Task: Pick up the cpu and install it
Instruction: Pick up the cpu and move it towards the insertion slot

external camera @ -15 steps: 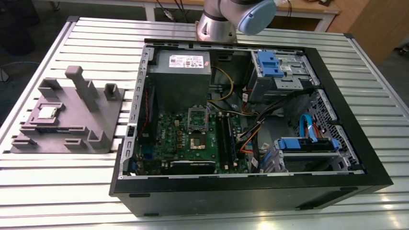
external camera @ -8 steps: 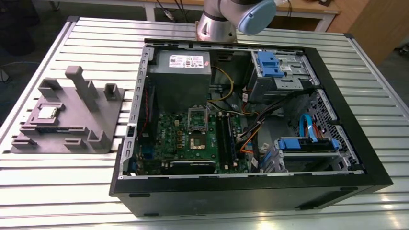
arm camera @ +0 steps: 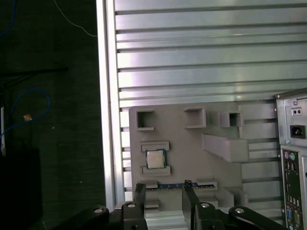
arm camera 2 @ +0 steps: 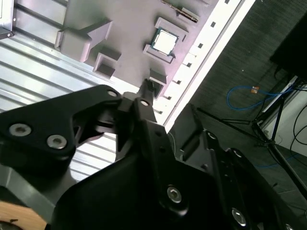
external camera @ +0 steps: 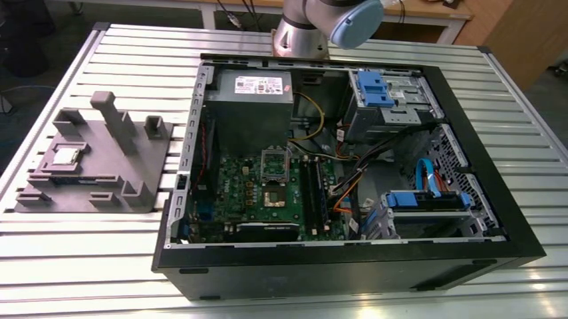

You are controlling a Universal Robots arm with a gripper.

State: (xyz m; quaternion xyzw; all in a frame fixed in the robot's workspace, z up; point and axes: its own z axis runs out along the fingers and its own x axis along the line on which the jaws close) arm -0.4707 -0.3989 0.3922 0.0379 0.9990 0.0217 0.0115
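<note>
The cpu (external camera: 66,156) is a small silvery square lying in a recess of the grey holder block (external camera: 133,156) on the slatted table, at the exterior view's left of the open computer case. Both wrist views look down on the cpu (arm camera: 155,159) (arm camera 2: 165,41) from well above. In the first wrist view my gripper (arm camera: 163,188) is open, its two dark fingers (arm camera: 140,191) apart and hanging over the holder's edge, a short way from the chip. On the green motherboard, the socket (external camera: 275,195) lies bare, with its silver cover plate (external camera: 275,163) swung back.
The black case (external camera: 497,219) holds a grey power supply (external camera: 250,86), blue drive bays (external camera: 386,90) and loose cables (external camera: 355,183). A memory stick (arm camera: 168,185) lies on the holder near my fingers. The table's edge (arm camera: 101,120) drops to a dark floor with cables.
</note>
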